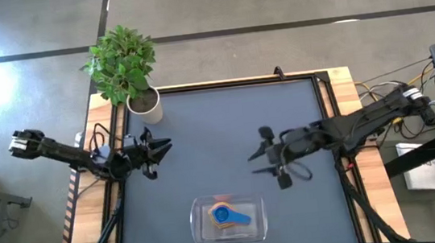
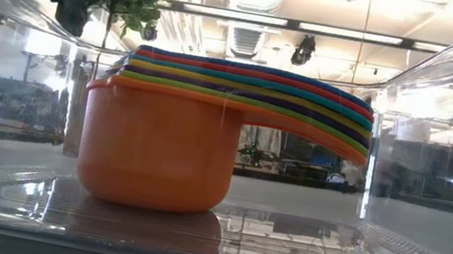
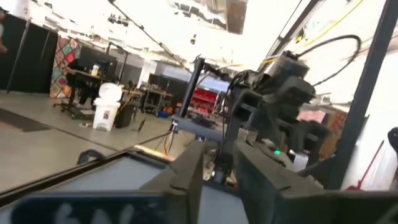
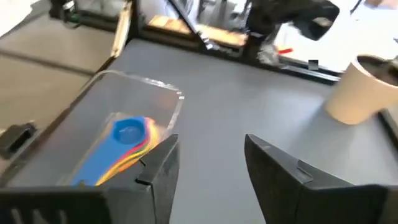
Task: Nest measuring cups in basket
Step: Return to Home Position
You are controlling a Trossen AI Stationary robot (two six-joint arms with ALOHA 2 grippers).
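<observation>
Hovering spread, left gripper (image 1: 156, 151), right gripper (image 1: 264, 160); measuring cups (image 1: 229, 215) in basket (image 1: 202, 235) by front edge.

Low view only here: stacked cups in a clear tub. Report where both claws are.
Observer: The left claw hangs over the table's left side, open, empty, clear of the tub.
Operator: Now the right one.
Observer: The right claw is over the table's right half, open, holding nothing.
Operator: Place the tub on the table.
Observer: Middle of the table's bottom edge in the high view.
</observation>
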